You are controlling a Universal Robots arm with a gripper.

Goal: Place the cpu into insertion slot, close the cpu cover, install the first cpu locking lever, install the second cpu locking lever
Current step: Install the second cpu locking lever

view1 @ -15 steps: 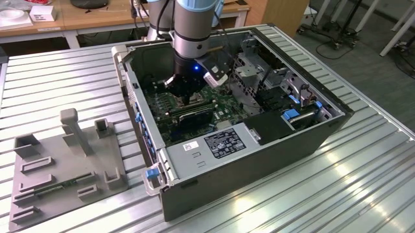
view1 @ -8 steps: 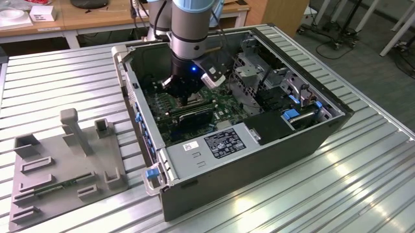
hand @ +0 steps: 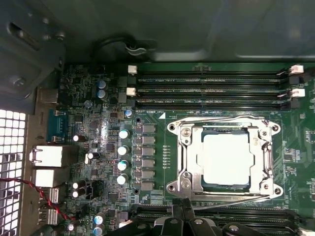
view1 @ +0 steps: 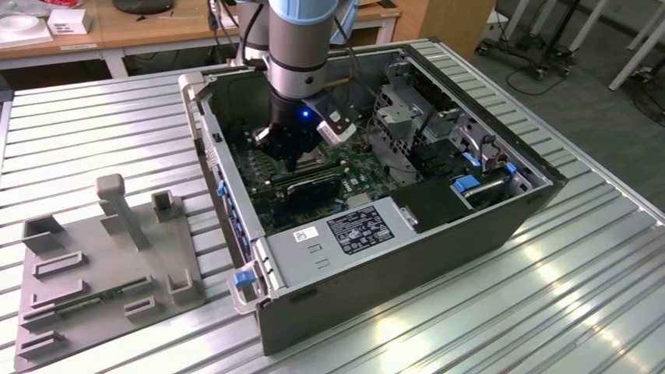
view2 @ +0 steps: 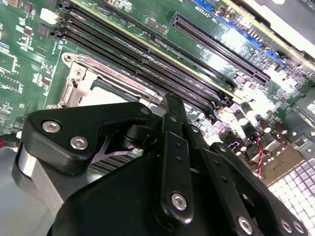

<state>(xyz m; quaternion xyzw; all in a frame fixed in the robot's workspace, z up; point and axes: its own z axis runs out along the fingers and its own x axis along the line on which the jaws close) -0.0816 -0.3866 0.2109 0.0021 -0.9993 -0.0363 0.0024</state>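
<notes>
Green circuit board (hand: 98, 132) filled the floor of the open computer case (view1: 499, 210), which lay on its side on a ribbed metal table (view1: 93, 140). The arm (view1: 307, 39) reached down into the case, and the gripper (view1: 296, 152) hung low over the board, close above the insertion slot (hand: 224, 160).

In the first wrist view the cpu (hand: 226, 160) sat inside the slot, its pale metal top showing through the square window of the cpu cover (hand: 189, 157), which lay flat over the socket (thin wire levers ran along the frame's edges, though whether they were latched I could not tell). Long black memory slots (hand: 211, 88) ran along two opposite sides of the socket, and a row of small capacitors (hand: 123, 157) stood on another side.

The gripper's black fingers (hand: 184, 221) showed at the socket's edge in the first wrist view, drawn close together with nothing between them. In the second wrist view the gripper's body (view2: 147, 187) blocked much of the socket.

On the table near its corner at the exterior view's left sat a grey fixture plate (view1: 93, 265), close beside the case.
</notes>
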